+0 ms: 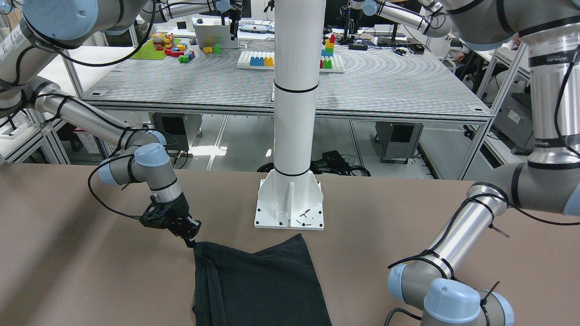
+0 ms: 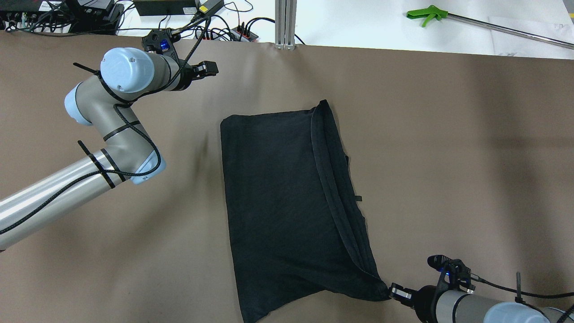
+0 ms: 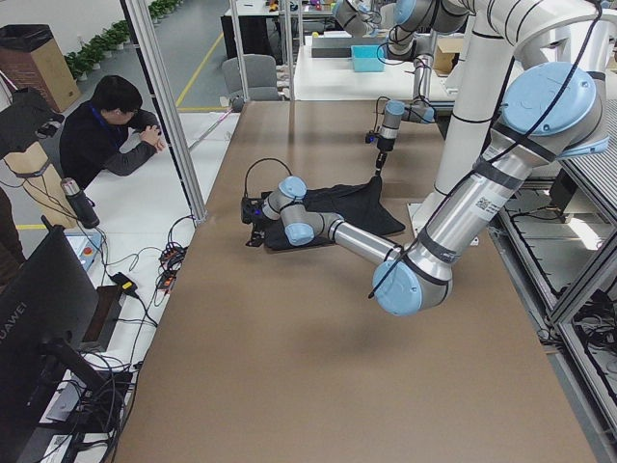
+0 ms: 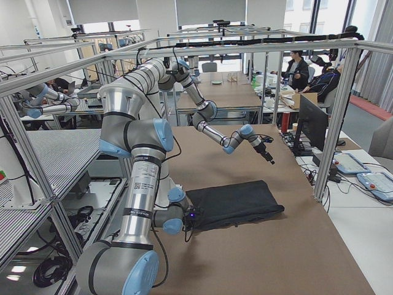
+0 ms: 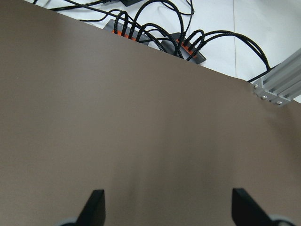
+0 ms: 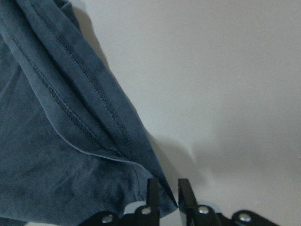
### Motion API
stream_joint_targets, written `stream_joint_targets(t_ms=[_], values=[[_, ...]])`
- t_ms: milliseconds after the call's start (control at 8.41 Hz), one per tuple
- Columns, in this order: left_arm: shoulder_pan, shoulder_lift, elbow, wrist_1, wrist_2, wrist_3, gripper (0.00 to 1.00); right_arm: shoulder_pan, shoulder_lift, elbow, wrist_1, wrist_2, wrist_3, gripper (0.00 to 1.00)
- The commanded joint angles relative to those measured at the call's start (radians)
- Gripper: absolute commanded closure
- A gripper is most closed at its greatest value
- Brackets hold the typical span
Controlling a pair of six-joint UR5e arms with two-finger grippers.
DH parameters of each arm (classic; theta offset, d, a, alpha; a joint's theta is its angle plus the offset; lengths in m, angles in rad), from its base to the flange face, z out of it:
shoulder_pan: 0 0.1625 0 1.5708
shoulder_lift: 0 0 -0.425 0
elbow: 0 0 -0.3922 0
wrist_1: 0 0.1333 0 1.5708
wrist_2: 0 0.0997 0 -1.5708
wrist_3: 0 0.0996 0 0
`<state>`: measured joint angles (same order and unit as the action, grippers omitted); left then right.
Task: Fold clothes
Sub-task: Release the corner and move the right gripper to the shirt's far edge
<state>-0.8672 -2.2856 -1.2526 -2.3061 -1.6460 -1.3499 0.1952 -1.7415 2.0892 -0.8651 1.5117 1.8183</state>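
Spread on the brown bench, about midway across and reaching toward the robot's side: a black garment, roughly rectangular, mostly flat with light wrinkles. Along its right-hand edge, several stitched hems stacked in overlapping layers, running from the far corner down to the near one. That near right corner drawn out into a narrow point. Pinched there by the right fingers, pressed nearly together with the tip of the cloth caught between them, plainest in the right wrist view. Low over the bench, at the level of the cloth. Well apart from the garment, over bare bench near the far edge and to its left: the left fingers, spread wide and holding nothing, with only brown surface between the two tips. Past the bench edge in the left wrist view, a power strip with black cables plugged in, and beside it the end of an aluminium profile. Further right, on the white surface beyond the far edge, a green-handled tool with a long metal shaft. From the front-facing camera, the garment just in front of the white post's base plate, near but not touching.
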Motion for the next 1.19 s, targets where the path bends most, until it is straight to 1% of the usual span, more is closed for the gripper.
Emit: stream_joint_targets(t_ms=[0,119,238,357,476,595,714,833,1071], values=[[0.001,-0.003,0.001,-0.001,-0.003,-0.002,0.05,0.07,0.078,-0.02,-0.02,0.024,-0.093,0.05],[0.001,-0.008,0.001,-0.001,-0.006,-0.002,0.05,0.175,0.179,-0.037,-0.082,0.066,-0.208,0.05],[0.001,-0.009,-0.002,-0.001,-0.011,-0.002,0.05,0.255,0.309,-0.066,-0.215,0.094,-0.294,0.05],[-0.001,-0.009,-0.002,-0.001,-0.011,-0.002,0.05,0.303,0.424,-0.087,-0.338,0.088,-0.377,0.05],[-0.001,-0.008,-0.002,-0.001,-0.011,-0.002,0.05,0.334,0.491,-0.093,-0.368,0.082,-0.464,0.05],[-0.001,-0.008,-0.002,-0.002,-0.012,-0.002,0.05,0.355,0.517,-0.124,-0.364,0.079,-0.525,0.05],[-0.001,-0.008,-0.002,-0.004,-0.012,-0.002,0.05,0.36,0.577,-0.188,-0.365,0.017,-0.552,0.05],[-0.001,-0.008,-0.002,-0.004,-0.012,-0.002,0.05,0.36,0.653,-0.29,-0.353,-0.07,-0.615,0.05],[-0.001,-0.008,0.001,-0.004,-0.012,-0.002,0.05,0.362,0.819,-0.53,-0.338,-0.18,-0.639,0.06]])
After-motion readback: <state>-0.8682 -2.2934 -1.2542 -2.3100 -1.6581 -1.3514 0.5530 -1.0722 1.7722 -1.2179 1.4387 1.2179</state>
